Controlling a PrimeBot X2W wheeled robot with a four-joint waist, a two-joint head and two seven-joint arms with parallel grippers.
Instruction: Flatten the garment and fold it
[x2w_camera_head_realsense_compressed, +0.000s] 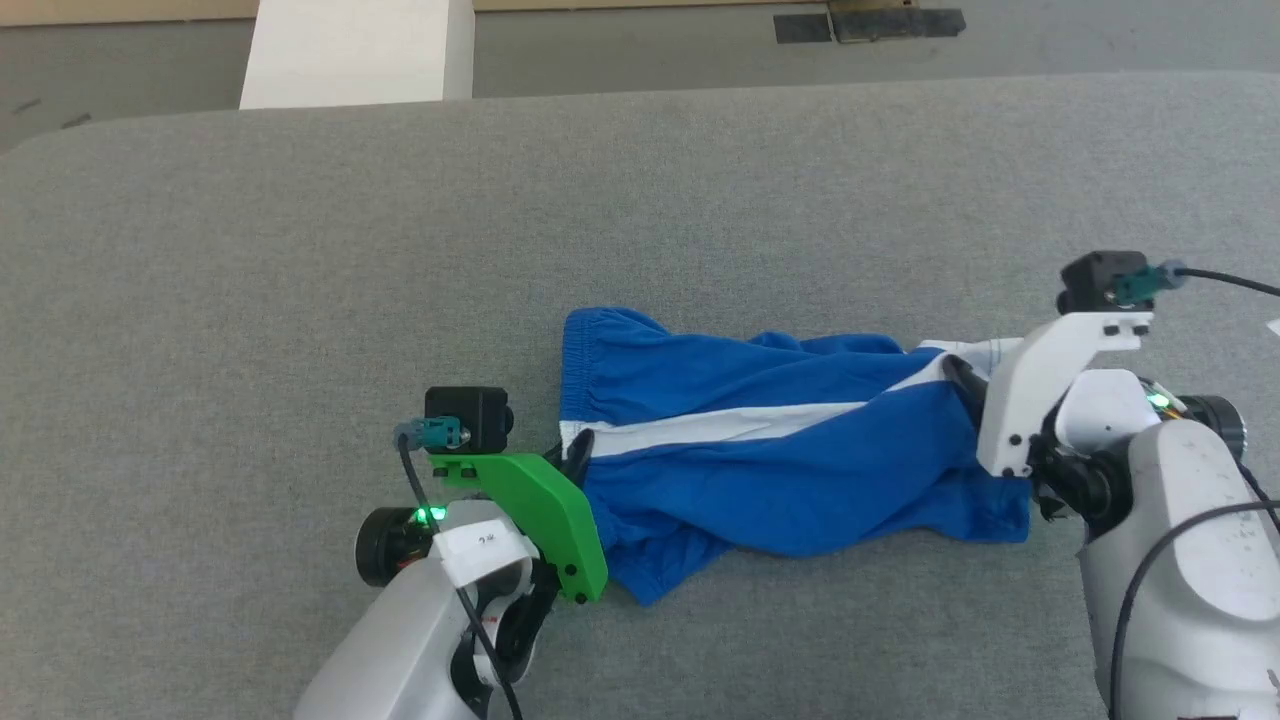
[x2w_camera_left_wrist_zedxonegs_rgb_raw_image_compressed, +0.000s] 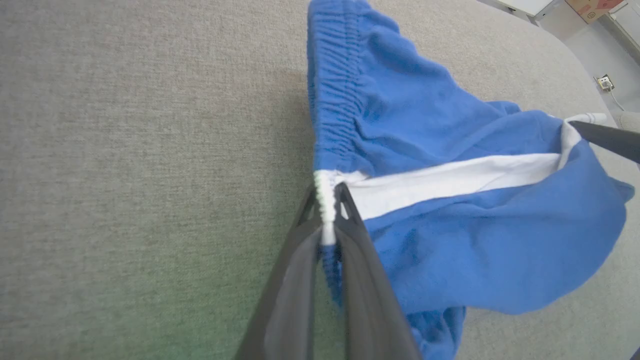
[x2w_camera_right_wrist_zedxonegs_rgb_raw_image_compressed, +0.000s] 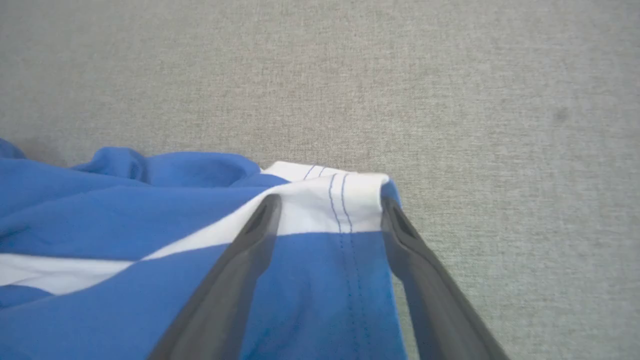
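Note:
The bright blue shorts (x2w_camera_head_realsense_compressed: 780, 470) lie crumpled across the grey table, gathered waistband (x2w_camera_left_wrist_zedxonegs_rgb_raw_image_compressed: 335, 90) on the left and white-trimmed hem (x2w_camera_right_wrist_zedxonegs_rgb_raw_image_compressed: 335, 200) on the right. A white side stripe (x2w_camera_head_realsense_compressed: 730, 425) runs taut along them. My left gripper (x2w_camera_left_wrist_zedxonegs_rgb_raw_image_compressed: 327, 192) is shut on the waistband where the stripe ends, and it sits at the shorts' left edge (x2w_camera_head_realsense_compressed: 578, 450). At the hem end, my right gripper (x2w_camera_right_wrist_zedxonegs_rgb_raw_image_compressed: 330, 205) has its fingers spread wide, with the hem's fabric lying between them. Its dark fingers (x2w_camera_head_realsense_compressed: 965, 385) meet the shorts' right end.
Grey fabric covers the table (x2w_camera_head_realsense_compressed: 300, 280), with wide bare room to the left and behind the shorts. A white block (x2w_camera_head_realsense_compressed: 355, 50) stands beyond the far edge, and the floor (x2w_camera_head_realsense_compressed: 650, 40) shows behind it.

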